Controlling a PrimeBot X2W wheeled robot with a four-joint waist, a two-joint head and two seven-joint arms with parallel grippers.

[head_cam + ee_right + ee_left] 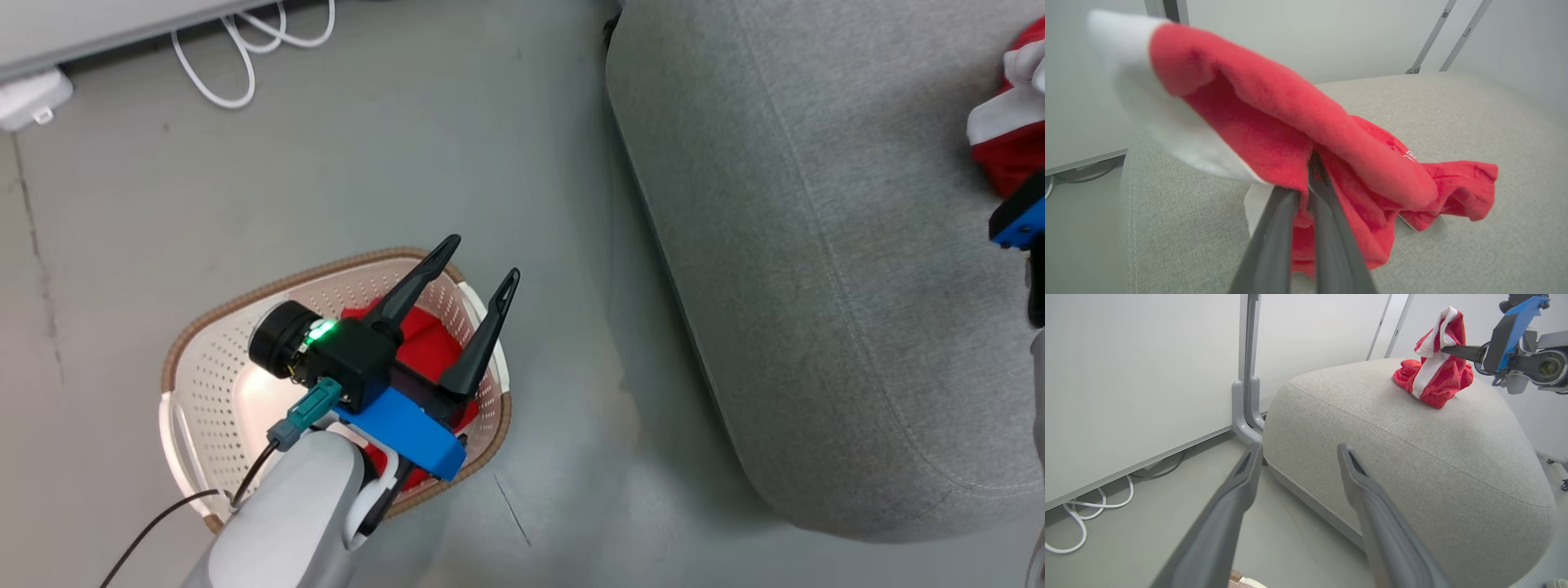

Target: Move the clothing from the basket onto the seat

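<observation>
The cream perforated basket [245,298] with a brown rim stands on the floor at lower left, and one red garment [429,343] lies inside it. My left gripper [483,257] hovers over the basket's right side, open and holding nothing, its fingers [1241,486] pointing toward the seat. The big light grey seat [816,245] lies to the right. My right gripper [1309,171] is shut on the second red and white garment [1433,371]. It pinches the cloth's upper fold, while the lower part rests on the seat's top [1412,433].
White cables [245,49] and a white adapter [28,98] lie on the floor by the wall at top left. A grey panel frame foot [1245,420] stands just beside the seat. A strip of grey floor [571,367] separates basket and seat.
</observation>
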